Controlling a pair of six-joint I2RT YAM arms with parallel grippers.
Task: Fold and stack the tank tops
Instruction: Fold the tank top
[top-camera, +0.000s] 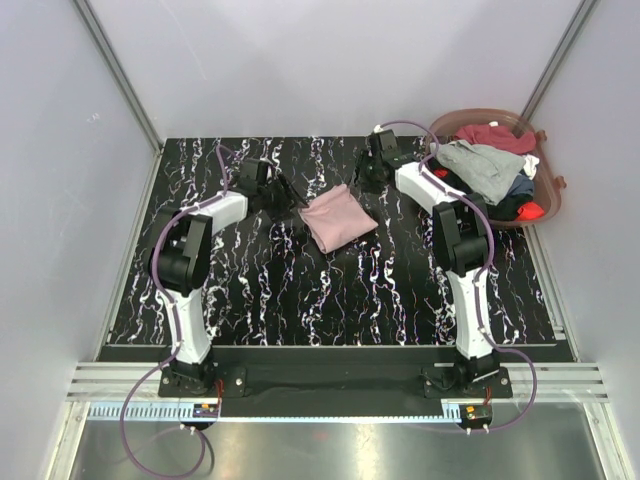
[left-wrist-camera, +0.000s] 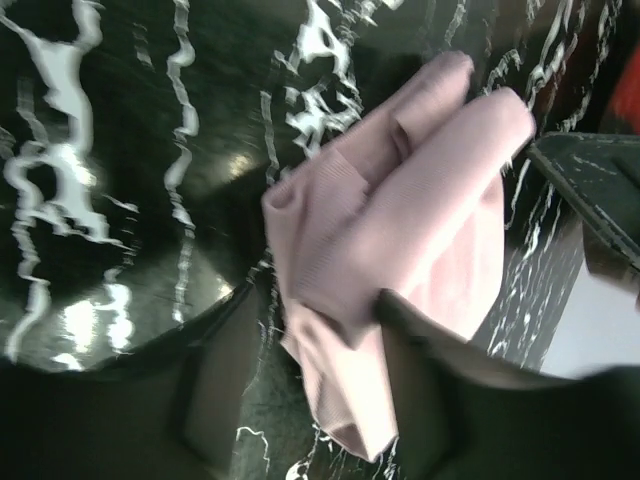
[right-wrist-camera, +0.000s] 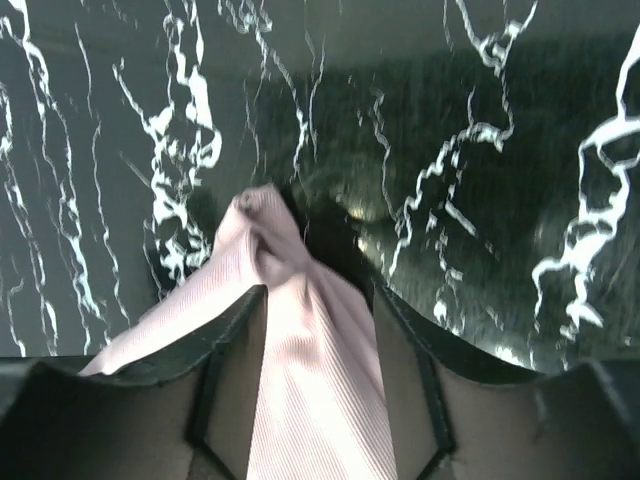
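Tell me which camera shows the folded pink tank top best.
Top external: the whole pink tank top lies in view on the table. Left wrist shows a close, partly blocked portion; right wrist only a narrow strip.

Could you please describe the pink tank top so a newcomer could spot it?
On the black, white-veined table, look near the centre. The pink tank top lies there folded. It is the only garment outside the brown basket in the far right corner.

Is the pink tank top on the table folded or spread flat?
Folded: the pink tank top is a small compact bundle, and the left wrist view shows doubled layers.
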